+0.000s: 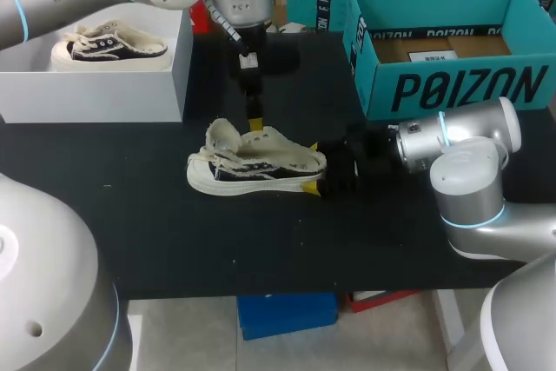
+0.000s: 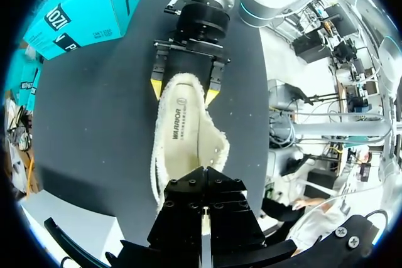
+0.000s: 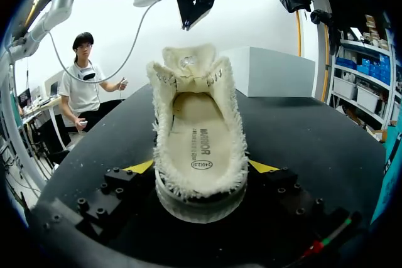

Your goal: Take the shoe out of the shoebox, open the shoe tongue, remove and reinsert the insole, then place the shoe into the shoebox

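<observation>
The shoe [image 1: 252, 167] stands on its sole in the middle of the black table [image 1: 130, 232], outside of the blue shoebox [image 1: 452, 89], which is at the far right with its top open. The right gripper [image 1: 313, 166] has the heel between its two yellow tips, one on each side and both pressing on it, so the fingers are only as wide apart as the heel. The tongue [image 3: 188, 61] is pulled up and forward, and the insole [image 3: 200, 149] lies flat inside (its printed mark is easy to see). The left gripper [image 1: 254, 123] hangs just above the front part of the shoe, pointing down. Its fingers seem to be closed together with nothing between them, but this view is not very clear. In the white box [image 1: 95, 93] at the far left rests a second shoe [image 1: 109, 45].
</observation>
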You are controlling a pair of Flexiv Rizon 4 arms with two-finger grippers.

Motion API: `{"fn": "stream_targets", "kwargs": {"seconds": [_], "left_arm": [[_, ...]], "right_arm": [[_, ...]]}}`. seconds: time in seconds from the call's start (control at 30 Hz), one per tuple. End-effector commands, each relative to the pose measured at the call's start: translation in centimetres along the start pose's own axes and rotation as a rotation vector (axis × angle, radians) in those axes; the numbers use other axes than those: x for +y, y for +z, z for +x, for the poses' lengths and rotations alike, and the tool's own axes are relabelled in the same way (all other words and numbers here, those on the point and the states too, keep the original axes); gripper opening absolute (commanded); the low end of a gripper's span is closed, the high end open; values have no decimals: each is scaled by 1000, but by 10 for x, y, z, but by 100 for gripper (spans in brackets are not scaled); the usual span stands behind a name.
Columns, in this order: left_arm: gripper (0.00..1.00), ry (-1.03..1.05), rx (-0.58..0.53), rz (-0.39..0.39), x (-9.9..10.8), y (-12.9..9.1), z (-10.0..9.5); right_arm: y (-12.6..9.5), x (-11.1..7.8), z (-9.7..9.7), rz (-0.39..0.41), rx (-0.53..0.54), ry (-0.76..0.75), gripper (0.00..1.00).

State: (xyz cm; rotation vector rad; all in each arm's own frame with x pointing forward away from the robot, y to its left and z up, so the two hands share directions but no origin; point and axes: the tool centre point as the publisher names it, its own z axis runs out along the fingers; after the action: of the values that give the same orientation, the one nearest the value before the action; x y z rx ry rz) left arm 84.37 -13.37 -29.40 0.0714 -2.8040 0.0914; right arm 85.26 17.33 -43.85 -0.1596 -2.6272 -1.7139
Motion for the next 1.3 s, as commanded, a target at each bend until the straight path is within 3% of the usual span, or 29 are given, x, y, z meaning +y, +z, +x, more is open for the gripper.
{"fn": "stream_targets", "kwargs": {"seconds": [0.03,0.67,0.97,1.3], "left_arm": [[0,0,0,2,3,6,1],[0,-34,-13,7,7,7,5],[0,-31,28,2,17,24,-14],[0,-10,72,17,13,41,-23]], "right_arm": [[1,-1,-1,1,0,1,0],[1,-1,-1,1,0,1,0],[1,-1,-1,1,0,1,0],[1,-1,-1,1,0,1,0]]}}
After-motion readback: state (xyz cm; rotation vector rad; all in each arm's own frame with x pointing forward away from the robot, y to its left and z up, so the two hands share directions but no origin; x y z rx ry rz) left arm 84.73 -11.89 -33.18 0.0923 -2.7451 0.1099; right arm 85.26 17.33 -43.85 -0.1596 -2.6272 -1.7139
